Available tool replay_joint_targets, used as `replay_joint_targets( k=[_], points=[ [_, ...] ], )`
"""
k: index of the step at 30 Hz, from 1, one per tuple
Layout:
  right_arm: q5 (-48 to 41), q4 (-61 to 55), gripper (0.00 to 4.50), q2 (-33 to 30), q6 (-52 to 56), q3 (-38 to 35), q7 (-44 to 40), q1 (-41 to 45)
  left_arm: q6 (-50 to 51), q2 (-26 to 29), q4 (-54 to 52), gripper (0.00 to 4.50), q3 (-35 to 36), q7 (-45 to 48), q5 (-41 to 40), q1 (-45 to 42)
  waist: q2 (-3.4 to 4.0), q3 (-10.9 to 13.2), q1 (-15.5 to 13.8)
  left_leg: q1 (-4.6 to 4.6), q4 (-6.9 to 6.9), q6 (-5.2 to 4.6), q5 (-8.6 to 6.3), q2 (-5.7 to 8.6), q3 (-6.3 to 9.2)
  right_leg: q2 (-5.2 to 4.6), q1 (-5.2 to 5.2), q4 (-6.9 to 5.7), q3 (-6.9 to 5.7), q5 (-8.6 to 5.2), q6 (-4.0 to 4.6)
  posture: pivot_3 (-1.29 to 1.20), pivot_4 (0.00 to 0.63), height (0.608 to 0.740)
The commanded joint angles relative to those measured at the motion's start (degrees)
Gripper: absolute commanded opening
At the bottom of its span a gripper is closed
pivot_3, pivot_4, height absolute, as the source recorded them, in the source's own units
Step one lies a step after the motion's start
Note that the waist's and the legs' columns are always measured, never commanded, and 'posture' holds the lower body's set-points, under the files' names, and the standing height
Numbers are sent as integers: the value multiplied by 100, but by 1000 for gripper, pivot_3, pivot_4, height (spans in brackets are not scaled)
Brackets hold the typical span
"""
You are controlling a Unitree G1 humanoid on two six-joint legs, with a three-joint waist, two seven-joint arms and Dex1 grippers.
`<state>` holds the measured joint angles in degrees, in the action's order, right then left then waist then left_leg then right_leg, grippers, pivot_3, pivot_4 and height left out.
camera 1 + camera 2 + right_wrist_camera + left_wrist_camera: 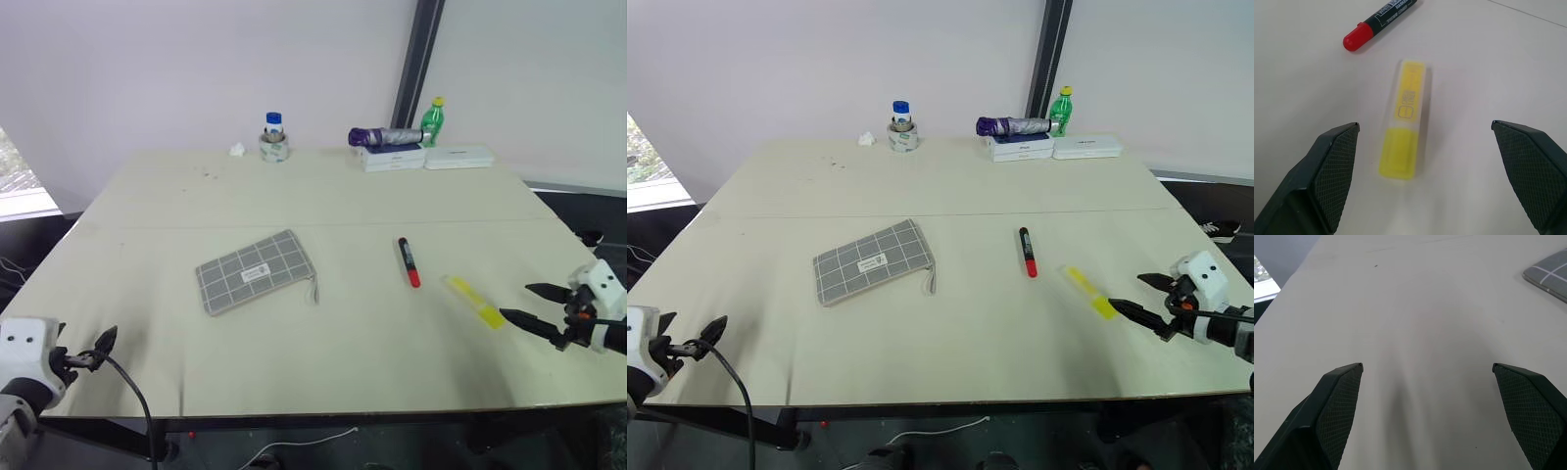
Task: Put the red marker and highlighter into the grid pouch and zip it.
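Right wrist view: my right pincer (1425, 161) is spread, highlighter (1404, 125) at twelve o'clock; light, slick plastic, so pinch mid-barrel.

Right gripper (1148, 297), jaws open, near highlighter (1089, 292); grid pouch (873, 260) well apart
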<state>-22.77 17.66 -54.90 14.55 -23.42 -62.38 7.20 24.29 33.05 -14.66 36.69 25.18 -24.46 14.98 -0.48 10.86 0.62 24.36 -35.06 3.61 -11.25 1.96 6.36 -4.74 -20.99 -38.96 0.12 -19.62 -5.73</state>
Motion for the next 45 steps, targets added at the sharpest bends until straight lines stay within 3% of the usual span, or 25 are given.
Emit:
replay_joint_targets(
  k=[1,11,22,25,31,32,38,45],
  points=[
    [-77,-149,4500,-5,-102,-106,-20,43,11,70,-257,4471,113,38,-69,27,0,0,0,0,0,0,0,0,0,0,0,0,0,0,0,0,150,737],
    [-70,-233,4500,265,-110,79,287,458,-28,22,-369,4471,-23,72,-97,-80,0,0,26,-2,0,0,0,-3,-3,2,0,0,3,0,0,0,150,737],
    [-94,-1980,4500,1423,750,1040,1387,1190,-376,251,-321,4471,-1236,414,488,-635,1,0,-2,2,1,0,0,-1,1,8,-3,0,6,9,-15,0,150,737],
    [135,-2261,3567,1594,1090,1472,1743,1408,-850,541,-203,4500,-1612,597,1041,-670,1,0,3,3,3,0,0,-1,0,7,-8,0,6,9,-14,0,150,737],
    [365,-2464,395,2169,1725,2308,2259,2067,-2114,973,408,4500,-1961,636,1998,-823,2,0,27,4,17,0,0,-5,-8,9,-26,0,28,10,-13,0,150,737],
    [501,-2397,39,2290,1779,2481,2381,2185,-2326,1043,537,4500,-2000,650,2119,-850,2,0,32,4,20,0,0,-6,-8,9,-29,-1,29,10,-13,0,150,737],
    [1218,-1494,39,3144,1757,3063,3192,2898,-3511,1456,1546,4500,-2438,530,3005,-1214,3,1,18,4,30,1,1,0,-13,15,-38,-2,32,13,-16,0,150,737],
    [1771,542,39,4010,1158,3176,3827,3898,-4479,1425,2514,4500,-3023,503,3431,-1895,3,1,45,3,30,3,3,14,-14,19,-43,-15,28,15,-20,0,150,737]
  ],
)
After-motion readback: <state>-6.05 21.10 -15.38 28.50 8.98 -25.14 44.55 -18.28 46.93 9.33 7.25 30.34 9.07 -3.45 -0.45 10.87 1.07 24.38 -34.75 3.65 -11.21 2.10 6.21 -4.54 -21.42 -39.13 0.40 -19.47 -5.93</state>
